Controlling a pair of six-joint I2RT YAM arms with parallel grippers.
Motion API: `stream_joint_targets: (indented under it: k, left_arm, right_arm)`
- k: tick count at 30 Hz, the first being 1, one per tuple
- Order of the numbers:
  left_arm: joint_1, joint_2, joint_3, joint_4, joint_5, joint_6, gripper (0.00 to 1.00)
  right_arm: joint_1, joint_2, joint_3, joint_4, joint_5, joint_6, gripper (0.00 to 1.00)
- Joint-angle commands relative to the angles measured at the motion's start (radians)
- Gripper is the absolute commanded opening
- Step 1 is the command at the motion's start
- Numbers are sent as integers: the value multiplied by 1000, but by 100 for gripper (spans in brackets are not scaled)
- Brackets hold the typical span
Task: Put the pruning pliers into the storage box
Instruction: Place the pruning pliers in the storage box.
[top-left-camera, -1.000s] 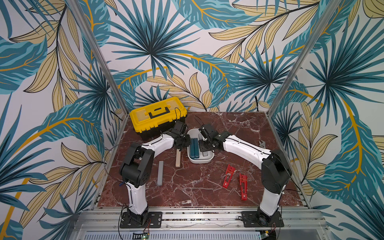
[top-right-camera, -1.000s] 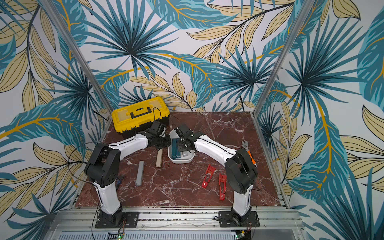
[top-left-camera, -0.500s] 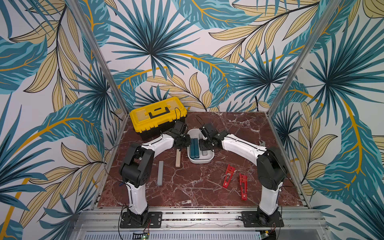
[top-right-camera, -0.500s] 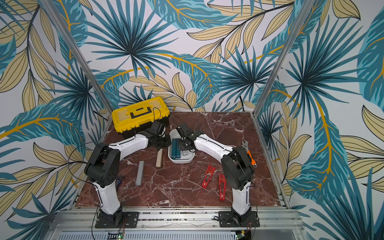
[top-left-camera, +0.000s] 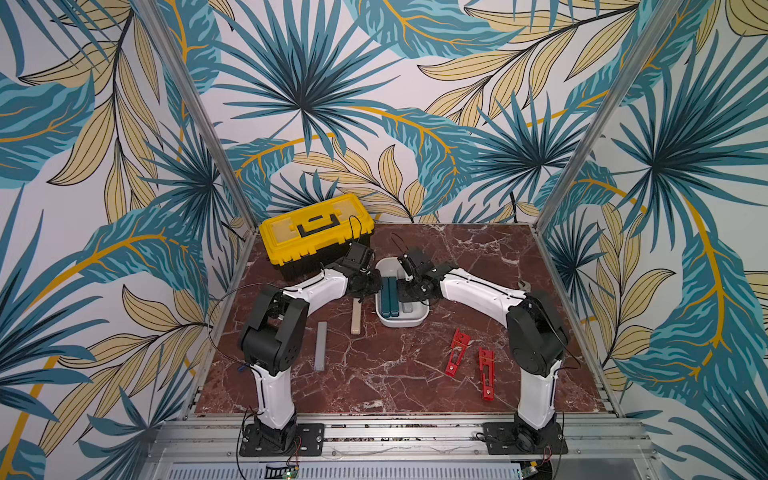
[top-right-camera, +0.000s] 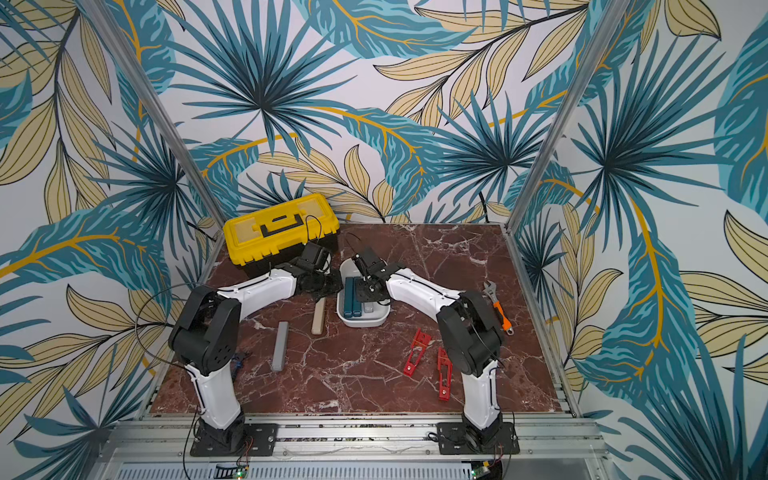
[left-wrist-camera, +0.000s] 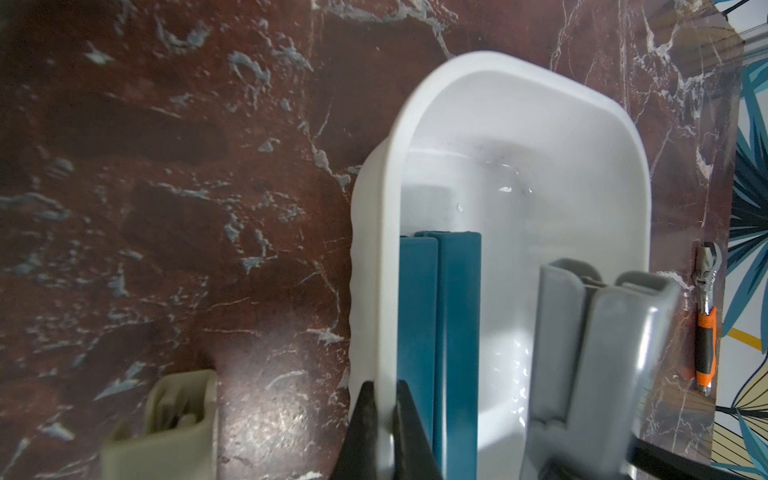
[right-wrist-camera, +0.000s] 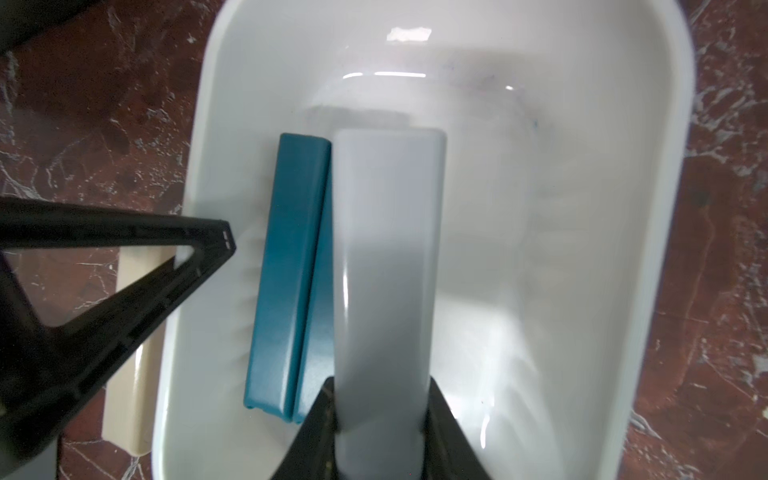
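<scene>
Yellow toolbox (top-left-camera: 312, 229) near storage box (top-left-camera: 401, 324)

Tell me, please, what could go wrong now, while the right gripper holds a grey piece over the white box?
1. The grey piece, held at one end by the right gripper, hangs beside the two teal pieces; released too far left, it may land on them, not flat.
2. The left gripper pinches the rim of the storage box; if that arm shifts, the box could tilt or slide into the beige piece beside it.
</scene>
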Motion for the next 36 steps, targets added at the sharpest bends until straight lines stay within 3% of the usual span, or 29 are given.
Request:
stream_joint_targets:
  k: [1, 36]
  left_arm:
    - [5, -37, -16, 17, 21, 1, 1]
    - [8, -33, -10, 11, 29, 8, 0]
  right_arm:
    - [-2, 16, 8, 9, -2, 16, 1]
    - [-21, 121, 55, -2, 1, 21, 1]
